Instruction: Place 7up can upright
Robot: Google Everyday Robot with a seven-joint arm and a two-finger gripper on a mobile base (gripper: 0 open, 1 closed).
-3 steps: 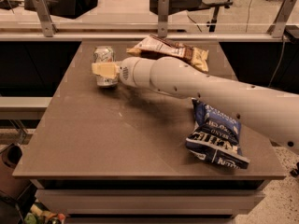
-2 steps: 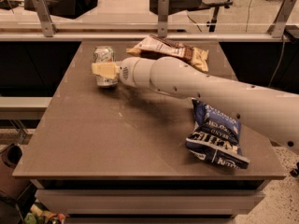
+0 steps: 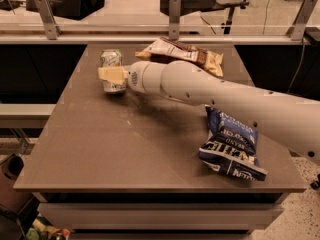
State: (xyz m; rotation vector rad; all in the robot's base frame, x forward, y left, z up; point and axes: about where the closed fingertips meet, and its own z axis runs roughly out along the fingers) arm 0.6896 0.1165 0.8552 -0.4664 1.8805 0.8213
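The 7up can (image 3: 111, 58) stands upright on the far left part of the brown table (image 3: 100, 149), with its silver top showing. My gripper (image 3: 112, 75) reaches in from the right and is closed around the can's middle. A pale yellow finger (image 3: 111, 74) lies across the can's front, and the other finger is hidden behind the can. The can's base rests at table level. My white arm (image 3: 225, 101) stretches across the table from the right edge.
A brown and cream snack bag (image 3: 182, 54) lies at the back of the table, behind my arm. A blue chip bag (image 3: 231, 144) lies at the right front, partly under the arm. A rail with metal posts (image 3: 47, 16) runs behind the table.
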